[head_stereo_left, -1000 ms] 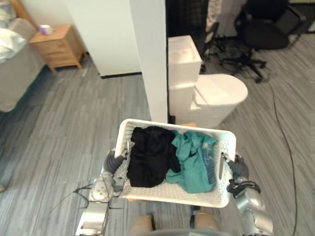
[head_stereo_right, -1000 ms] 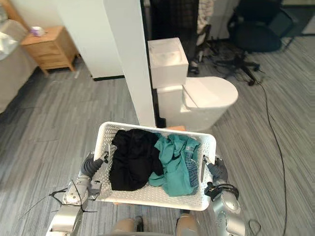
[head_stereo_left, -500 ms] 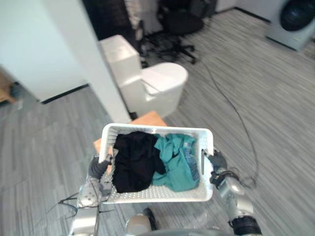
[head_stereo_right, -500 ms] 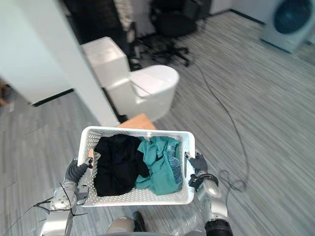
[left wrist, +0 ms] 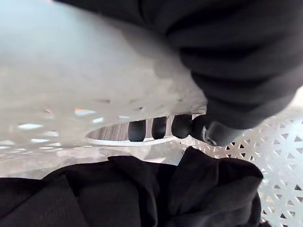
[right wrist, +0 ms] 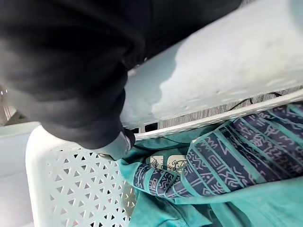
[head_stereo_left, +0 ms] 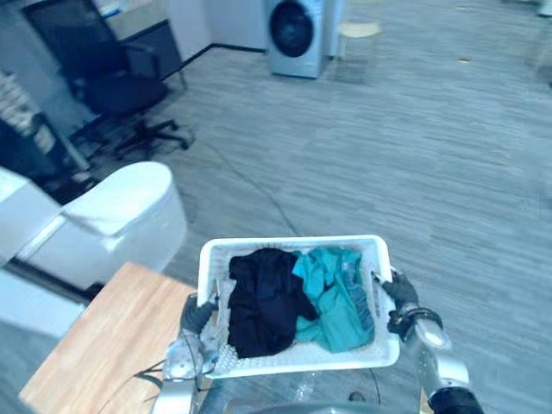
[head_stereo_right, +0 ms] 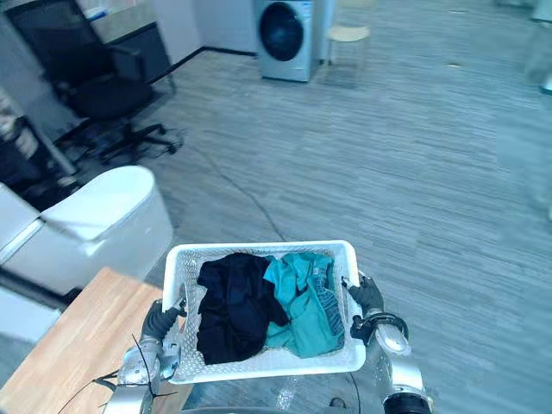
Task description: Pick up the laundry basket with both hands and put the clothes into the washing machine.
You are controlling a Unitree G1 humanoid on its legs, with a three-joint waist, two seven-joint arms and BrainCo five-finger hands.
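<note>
The left hand [head_stereo_left: 197, 317] hooks curled fingers [left wrist: 158, 127] through the side slot of the basket [head_stereo_left: 293, 244], held in the air between both hands with black clothes [head_stereo_left: 263, 297] and a teal shirt [head_stereo_left: 336, 293] inside (soft, light, likely to shift). The right hand [head_stereo_left: 400, 295] curls round the opposite handle. Stiff plastic, probably best carried level.

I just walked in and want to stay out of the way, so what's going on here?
The robot holds a white laundry basket up in front of it, its left hand curled through one end's handle slot and its right hand at the opposite end. A black garment and a teal garment lie inside. The washing machine stands well ahead, so nothing has been loaded yet.
</note>
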